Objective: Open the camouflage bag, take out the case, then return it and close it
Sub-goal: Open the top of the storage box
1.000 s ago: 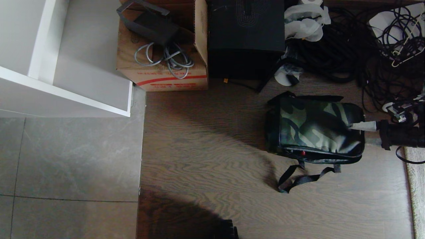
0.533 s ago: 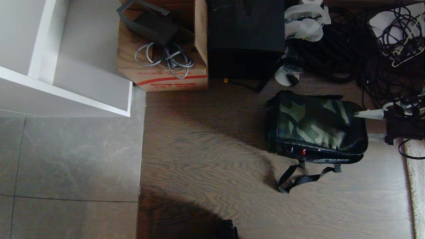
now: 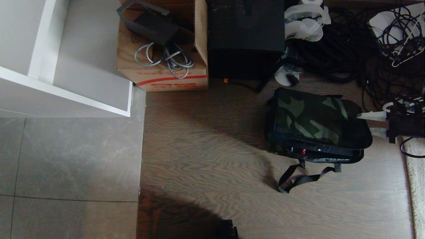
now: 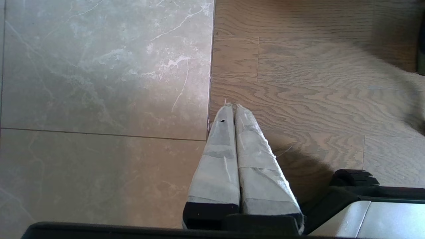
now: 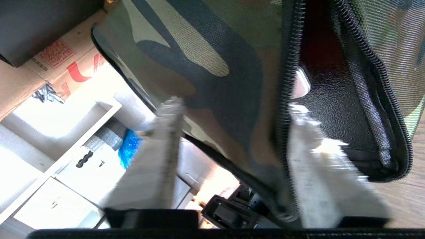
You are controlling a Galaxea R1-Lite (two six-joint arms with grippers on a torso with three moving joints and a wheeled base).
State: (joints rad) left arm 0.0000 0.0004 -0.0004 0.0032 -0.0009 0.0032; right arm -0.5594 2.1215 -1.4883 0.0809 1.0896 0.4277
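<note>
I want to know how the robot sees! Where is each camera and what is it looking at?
Head view: up high, looking down at the floor, camouflage bag and right gripper.
Left wrist view: behind the left gripper, facing bare floor.
Right wrist view: behind the right gripper, astride the bag's flap; case inside.
Head and right wrist share the bag.

Most of the case (image 5: 335,99) is hidden inside the camouflage bag (image 5: 206,66); only a black textured strip shows through the zipper gap beside one finger (image 5: 318,166) of the right pincer (image 5: 232,146). Both fingers are blurred there. In the head view the right arm is cut off by the picture's edge behind the pincer.
</note>
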